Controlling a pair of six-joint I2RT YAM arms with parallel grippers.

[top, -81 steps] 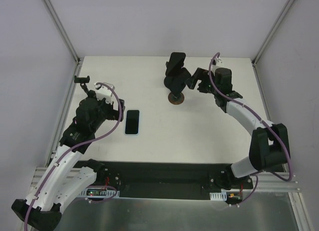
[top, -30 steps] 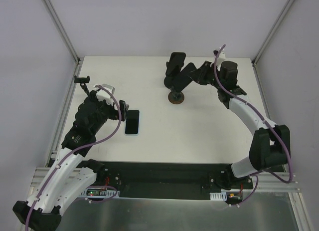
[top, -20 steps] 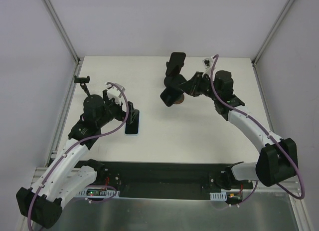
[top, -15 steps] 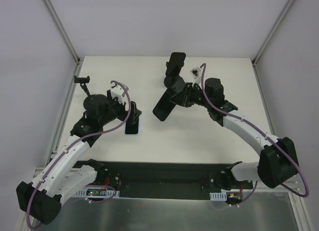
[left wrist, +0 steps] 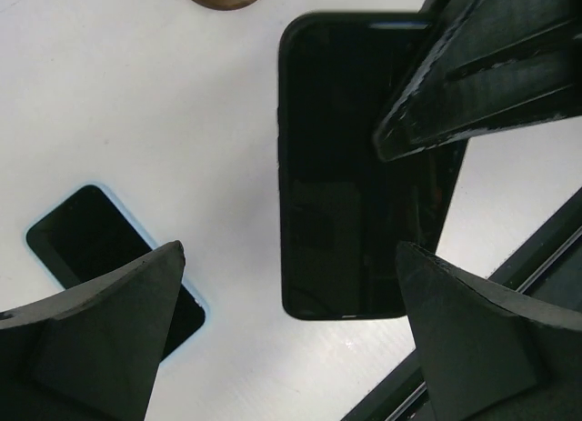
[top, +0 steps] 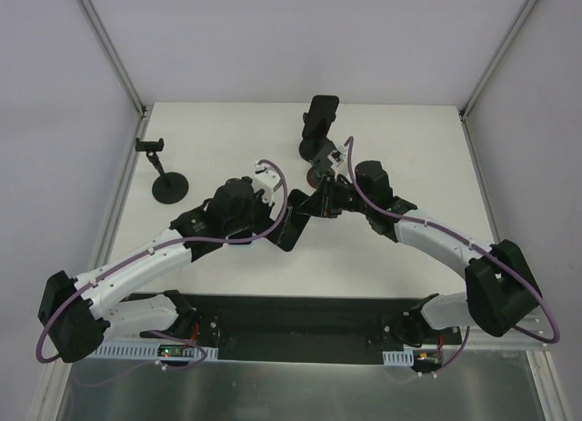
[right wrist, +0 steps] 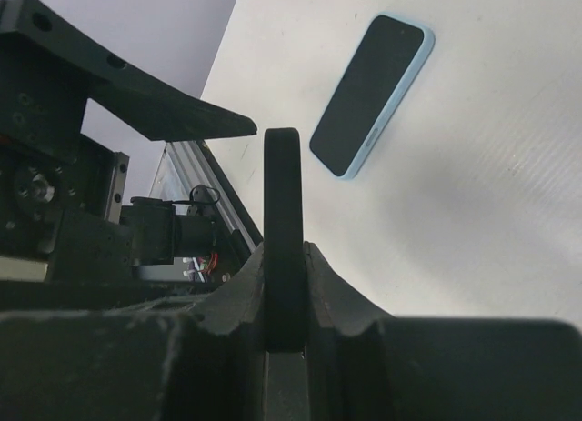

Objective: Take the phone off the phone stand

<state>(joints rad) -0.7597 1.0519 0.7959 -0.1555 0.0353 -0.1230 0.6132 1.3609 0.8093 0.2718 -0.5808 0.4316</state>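
Black phone (left wrist: 355,194) is clear of the phone stand (top: 319,116), pinched edge-on in the right gripper (right wrist: 284,257). Left gripper (left wrist: 286,257) is spread wide and empty, flanking its lower end. Best to clamp both long edges squarely before the right one lets go.

I see the phone (left wrist: 350,212) just in front of the phone stand (top: 319,121); a second stand (top: 169,186) sits well left of it on the counter (top: 418,157).
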